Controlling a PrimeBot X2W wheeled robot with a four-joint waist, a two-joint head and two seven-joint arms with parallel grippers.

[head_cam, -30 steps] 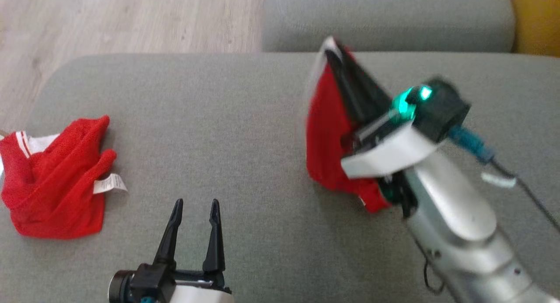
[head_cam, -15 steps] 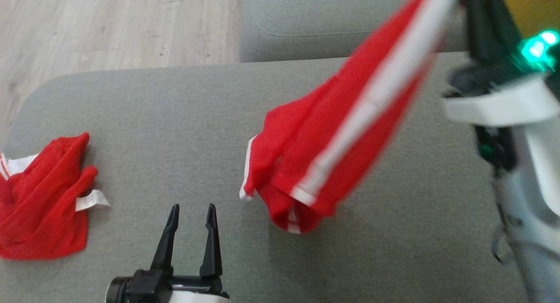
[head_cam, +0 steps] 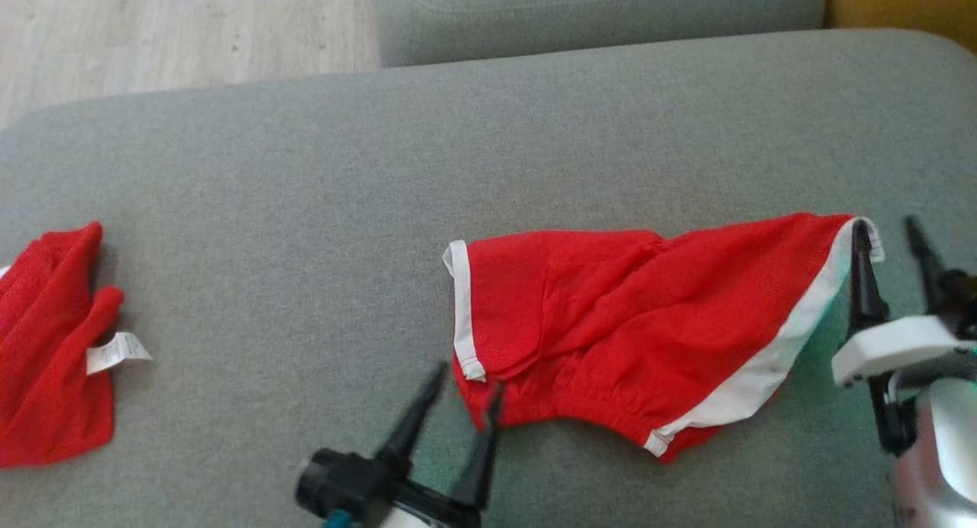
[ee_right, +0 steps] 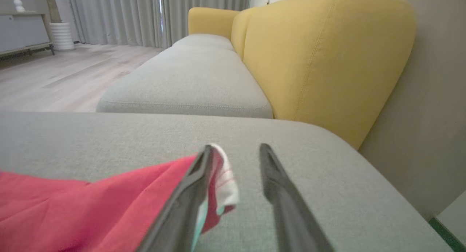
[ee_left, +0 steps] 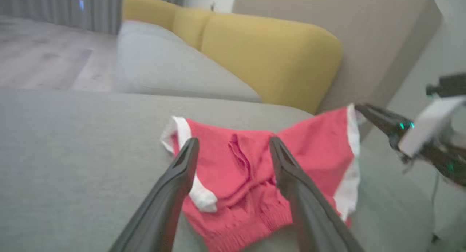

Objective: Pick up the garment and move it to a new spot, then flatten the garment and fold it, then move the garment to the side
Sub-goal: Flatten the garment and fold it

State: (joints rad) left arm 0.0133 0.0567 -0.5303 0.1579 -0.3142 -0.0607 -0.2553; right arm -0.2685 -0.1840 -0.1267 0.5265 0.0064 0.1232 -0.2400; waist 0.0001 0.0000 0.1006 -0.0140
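While the red shorts (head_cam: 633,337) lie spread out on the grey sofa cushion (head_cam: 305,207), both arms sit low at their edges. The shorts are right of the cushion's middle, stretched sideways. A white band runs along the left leg opening, a white stripe runs down the right side, and the gathered elastic edge is nearest the robot.

The left gripper (head_cam: 469,379) reaches in from the bottom of the head view, its arm angled up and to the right. Its 2 fingers are spread apart and hold nothing. In the left wrist view they straddle the near left corner of the shorts, low over the cushion.

The right gripper (head_cam: 885,226) comes in from the right edge, forearm low, fingers pointing away from the robot. Its 2 fingers are also apart and clamp nothing. The far right, white-edged corner of the shorts rests against the inner finger, a little raised off the cushion.

A 2nd red garment (head_cam: 46,345) lies crumpled at the cushion's left edge, well apart from the shorts. A yellow backrest (ee_right: 320,55) stands beyond the cushion in the right wrist view.
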